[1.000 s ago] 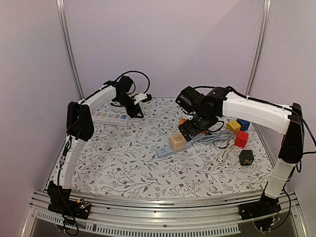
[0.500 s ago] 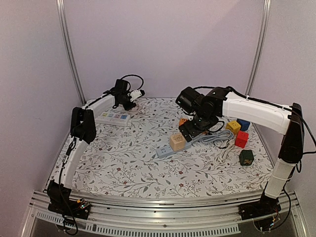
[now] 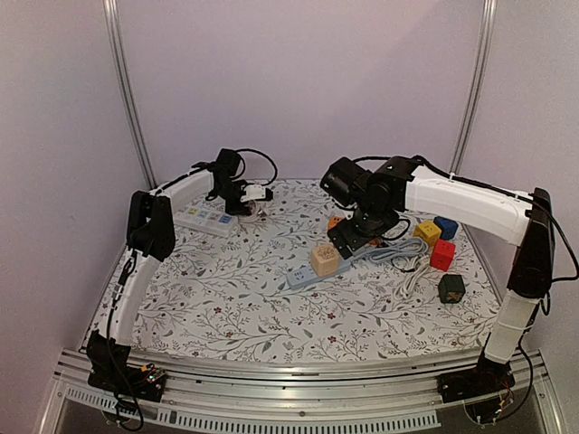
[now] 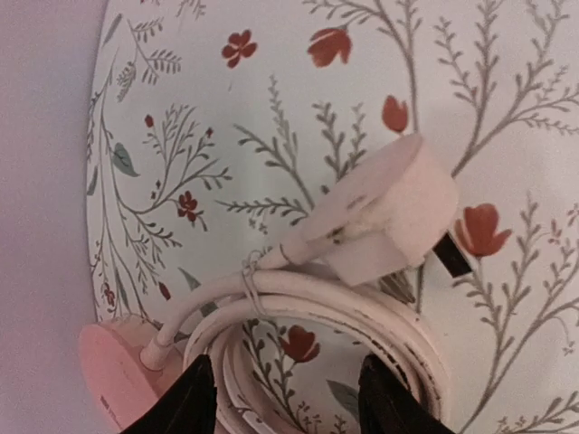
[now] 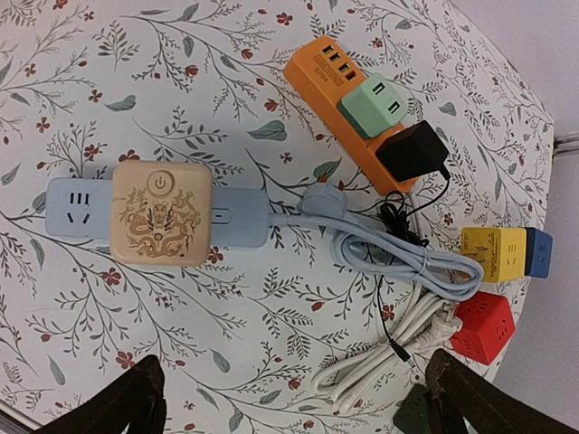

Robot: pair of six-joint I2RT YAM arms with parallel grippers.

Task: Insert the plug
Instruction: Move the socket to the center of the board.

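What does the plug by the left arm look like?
Go to the table's far left, beside the white socket strip. At the left gripper lies a coiled white cord; the plug is its chunky white end with a dark prong.

The top external camera looks down from high behind the near edge, taking in the whole floral bench (image 3: 226, 307). The left wrist camera faces down, very close over the white plug (image 4: 389, 217) and coiled cable (image 4: 362, 316) at the far-left edge. The right wrist camera looks down from higher over the blue power strip (image 5: 240, 217). The top view shares those 2 spots.
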